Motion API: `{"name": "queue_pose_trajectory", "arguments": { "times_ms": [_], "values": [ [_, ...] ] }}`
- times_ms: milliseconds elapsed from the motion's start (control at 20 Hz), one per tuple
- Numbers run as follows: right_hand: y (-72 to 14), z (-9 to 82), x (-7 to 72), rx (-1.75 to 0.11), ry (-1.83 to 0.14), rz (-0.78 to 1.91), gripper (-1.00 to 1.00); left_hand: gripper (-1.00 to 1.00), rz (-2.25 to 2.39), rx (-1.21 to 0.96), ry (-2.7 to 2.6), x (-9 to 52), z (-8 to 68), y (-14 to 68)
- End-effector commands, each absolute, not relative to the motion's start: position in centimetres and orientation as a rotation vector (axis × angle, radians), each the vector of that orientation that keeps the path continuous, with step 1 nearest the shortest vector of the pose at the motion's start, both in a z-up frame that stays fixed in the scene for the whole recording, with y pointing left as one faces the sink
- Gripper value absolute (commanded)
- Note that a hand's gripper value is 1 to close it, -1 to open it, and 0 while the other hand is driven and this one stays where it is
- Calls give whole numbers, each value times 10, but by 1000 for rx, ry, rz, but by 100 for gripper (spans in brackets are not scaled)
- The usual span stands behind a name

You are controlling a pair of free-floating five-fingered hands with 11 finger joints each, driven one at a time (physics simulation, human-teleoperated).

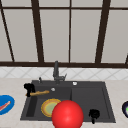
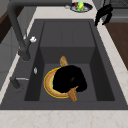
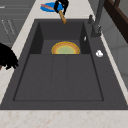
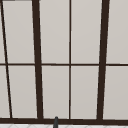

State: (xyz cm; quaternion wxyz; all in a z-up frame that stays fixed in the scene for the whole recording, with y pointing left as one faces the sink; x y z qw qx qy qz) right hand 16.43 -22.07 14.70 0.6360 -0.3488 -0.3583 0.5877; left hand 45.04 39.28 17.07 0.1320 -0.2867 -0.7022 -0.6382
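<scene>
Left robot hand (image 1: pixel 29 89) is curled tight round one end of a long piece of bread, held level over the sink (image 1: pixel 105 100) basin, above the yellow plate (image 1: pixel 48 107). Right robot hand (image 1: pixel 94 114) hovers idle, fingers curled. Keep grip firm, bread level, clear of the faucet (image 1: pixel 56 71).
</scene>
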Motion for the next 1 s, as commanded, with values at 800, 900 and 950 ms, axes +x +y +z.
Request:
{"name": "queue_pose_trajectory", "arguments": {
  "times_ms": [800,900,950],
  "values": [
    [-221,147,164,-797,-819,1343,0,100,-1854,-832,-2040,455,217,527],
    [-221,147,164,-797,-819,1343,0,100,-1860,-829,-2031,445,216,544],
    [-221,147,164,-797,-819,1343,0,100,-1861,-829,-2030,440,217,550]
  ]
}}
